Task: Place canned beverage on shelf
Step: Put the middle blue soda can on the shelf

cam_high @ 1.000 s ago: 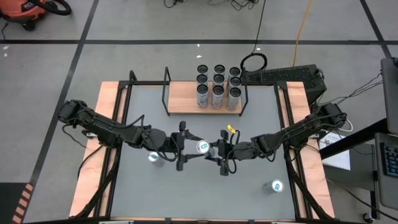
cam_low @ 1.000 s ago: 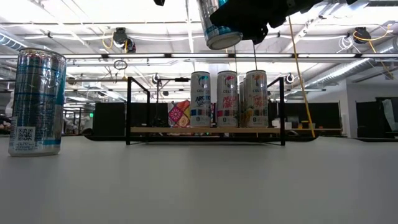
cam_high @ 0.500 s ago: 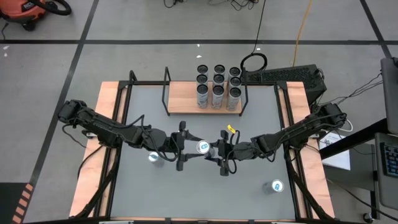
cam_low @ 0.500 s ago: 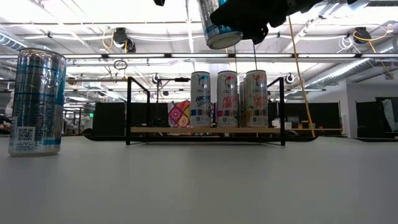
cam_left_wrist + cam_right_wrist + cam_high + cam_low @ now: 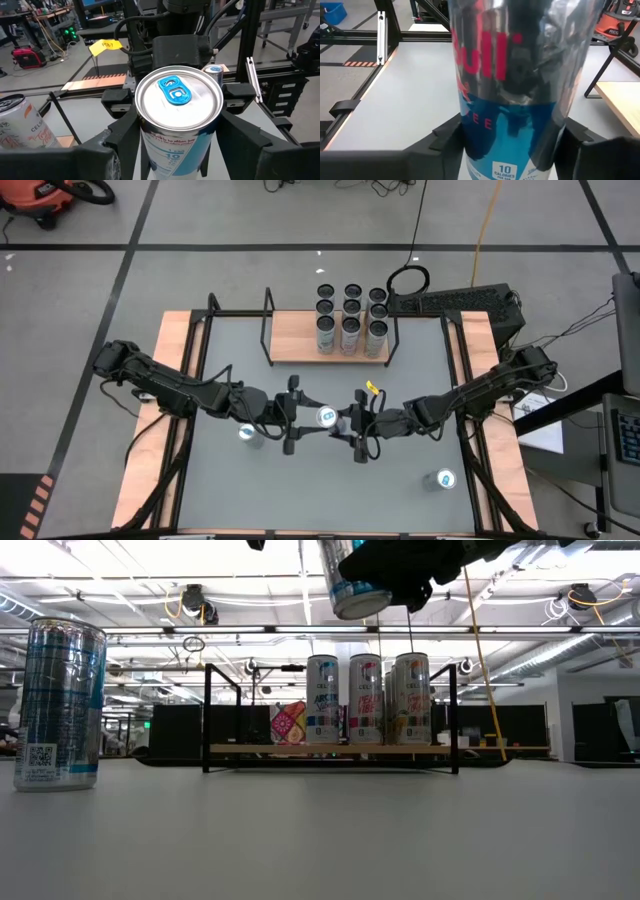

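Both your left pincer (image 5: pixel 296 413) and right pincer (image 5: pixel 352 423) grip the raised can (image 5: pixel 325 416) between them. The shelf (image 5: pixel 297 336) sits well beyond, its right end crowded with cans (image 5: pixel 351 319); a spare can (image 5: pixel 248 433) stands beside the left pincer.

Robotics lab or workshop, taped concrete floor (image 5: pixel 200 220), ceiling strip lights (image 5: pixel 150 585), shop vacuum (image 5: pixel 45 198), desks

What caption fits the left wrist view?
Both grippers flank a blue-tabbed can in mid-air, a handover above the table.
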`<state>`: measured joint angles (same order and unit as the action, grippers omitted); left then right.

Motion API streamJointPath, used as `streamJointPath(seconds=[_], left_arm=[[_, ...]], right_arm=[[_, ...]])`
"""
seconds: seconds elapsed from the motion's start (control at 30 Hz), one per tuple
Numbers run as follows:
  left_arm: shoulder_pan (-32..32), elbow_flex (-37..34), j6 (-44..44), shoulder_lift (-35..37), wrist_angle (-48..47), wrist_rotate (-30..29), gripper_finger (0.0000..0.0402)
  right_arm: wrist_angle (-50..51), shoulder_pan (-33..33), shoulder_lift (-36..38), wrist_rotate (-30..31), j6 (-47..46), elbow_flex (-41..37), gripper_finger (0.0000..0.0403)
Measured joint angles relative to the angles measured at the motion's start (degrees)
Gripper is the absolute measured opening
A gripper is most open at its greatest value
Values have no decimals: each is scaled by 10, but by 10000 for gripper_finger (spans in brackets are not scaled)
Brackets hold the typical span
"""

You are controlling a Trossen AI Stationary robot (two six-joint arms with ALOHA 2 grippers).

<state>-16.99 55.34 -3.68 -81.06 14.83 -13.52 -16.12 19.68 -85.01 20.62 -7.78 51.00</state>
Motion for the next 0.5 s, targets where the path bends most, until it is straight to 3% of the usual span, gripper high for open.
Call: streamJointPath(seconds=[0.3,0.5], left_arm=[[2,-1,-17,-2,-7,6,219],[29,-1,-49,4,-49,12,219]], right_arm=[[13,1,1,4,5,0,312],[36,-6,8,3,56,0,352]])
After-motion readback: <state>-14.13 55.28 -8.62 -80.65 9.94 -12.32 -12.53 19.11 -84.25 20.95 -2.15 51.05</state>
